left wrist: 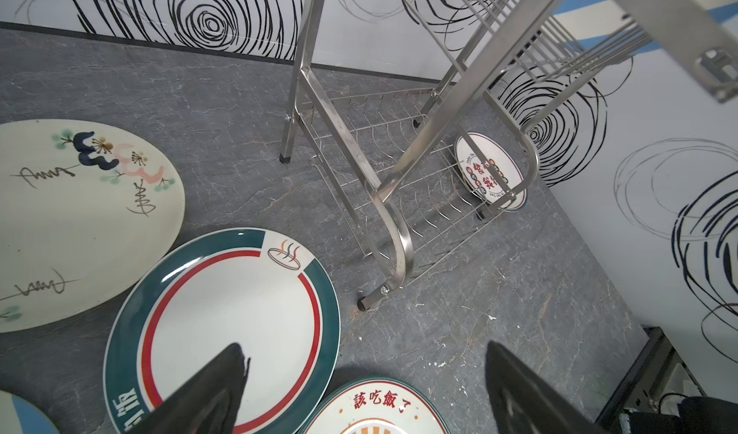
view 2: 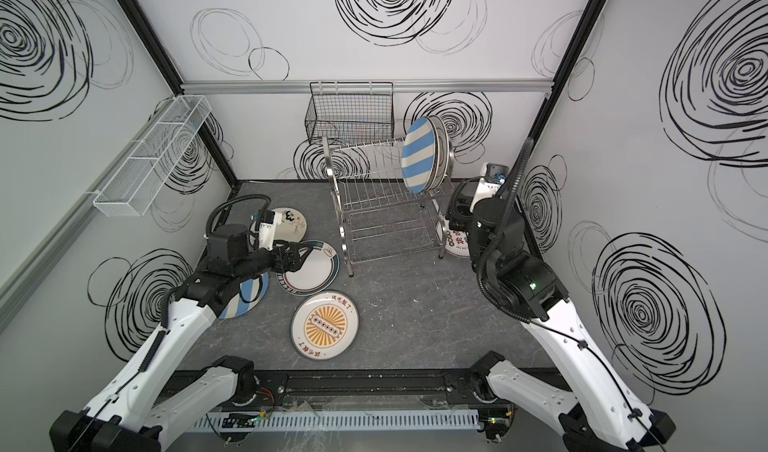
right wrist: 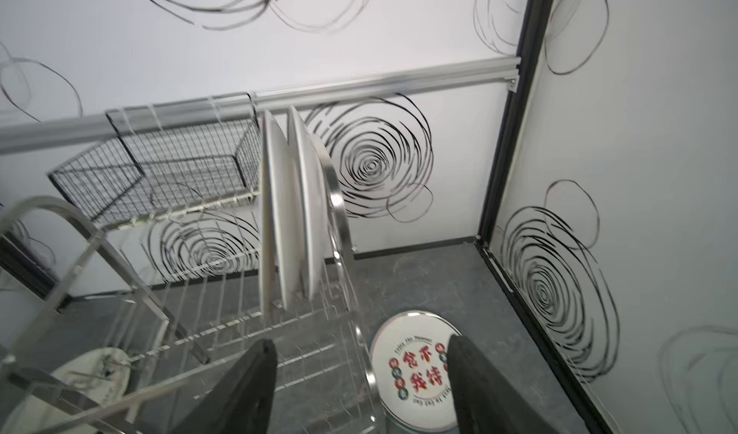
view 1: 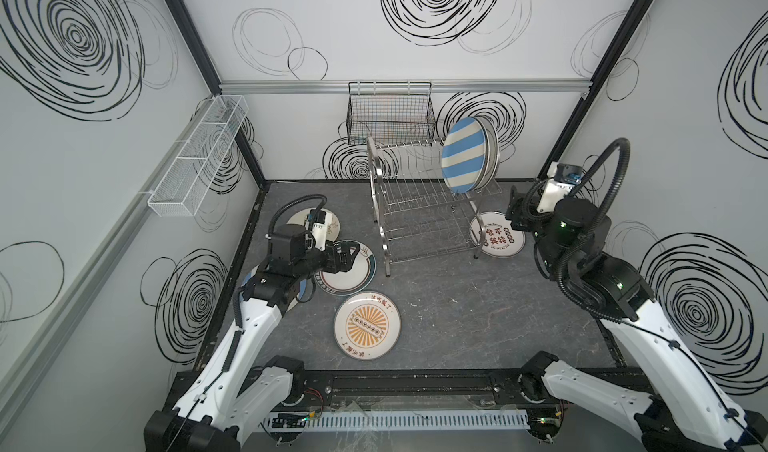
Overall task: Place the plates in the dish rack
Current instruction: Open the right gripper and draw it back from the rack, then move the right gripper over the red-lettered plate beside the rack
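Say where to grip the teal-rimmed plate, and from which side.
Probably the rim of the teal-rimmed plate nearest the dish rack, approached low from that side by the left gripper: it lies face-up, and neighbouring plates crowd its other edges.

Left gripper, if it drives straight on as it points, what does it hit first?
Most likely the dish rack's near curved leg, straight ahead of the open left gripper. It points slightly down, so the bare table might come first; depth is unclear.
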Tool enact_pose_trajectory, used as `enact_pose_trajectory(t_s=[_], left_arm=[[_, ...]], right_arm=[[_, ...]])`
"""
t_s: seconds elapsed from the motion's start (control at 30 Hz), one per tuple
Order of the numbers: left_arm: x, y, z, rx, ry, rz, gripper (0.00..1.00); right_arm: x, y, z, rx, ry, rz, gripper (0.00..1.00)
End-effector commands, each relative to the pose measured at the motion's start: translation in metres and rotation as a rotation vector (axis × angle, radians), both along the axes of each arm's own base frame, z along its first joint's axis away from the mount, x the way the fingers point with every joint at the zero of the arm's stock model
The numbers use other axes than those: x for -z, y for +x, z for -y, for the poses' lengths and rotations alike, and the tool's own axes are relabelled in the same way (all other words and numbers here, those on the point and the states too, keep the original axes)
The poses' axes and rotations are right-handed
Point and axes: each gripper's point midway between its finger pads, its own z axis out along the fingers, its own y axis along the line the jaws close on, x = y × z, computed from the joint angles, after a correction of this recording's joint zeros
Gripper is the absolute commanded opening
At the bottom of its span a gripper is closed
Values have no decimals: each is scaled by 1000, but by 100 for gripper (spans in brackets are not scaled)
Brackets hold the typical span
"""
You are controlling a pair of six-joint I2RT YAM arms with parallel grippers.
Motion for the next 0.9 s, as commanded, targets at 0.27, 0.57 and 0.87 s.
enact_pose_trajectory(t_s=[0.27,0.57,0.87], left_arm=[[6,2,5,35,-18,3,96],[21,2,9,63,-15,-25,96],[27,4,9,67,-9,-32,96]], right_arm=[[141,27,45,59,190,-230,61],[231,65,70,41,353,-324,36],[283,109,81,78,323,-522,4]])
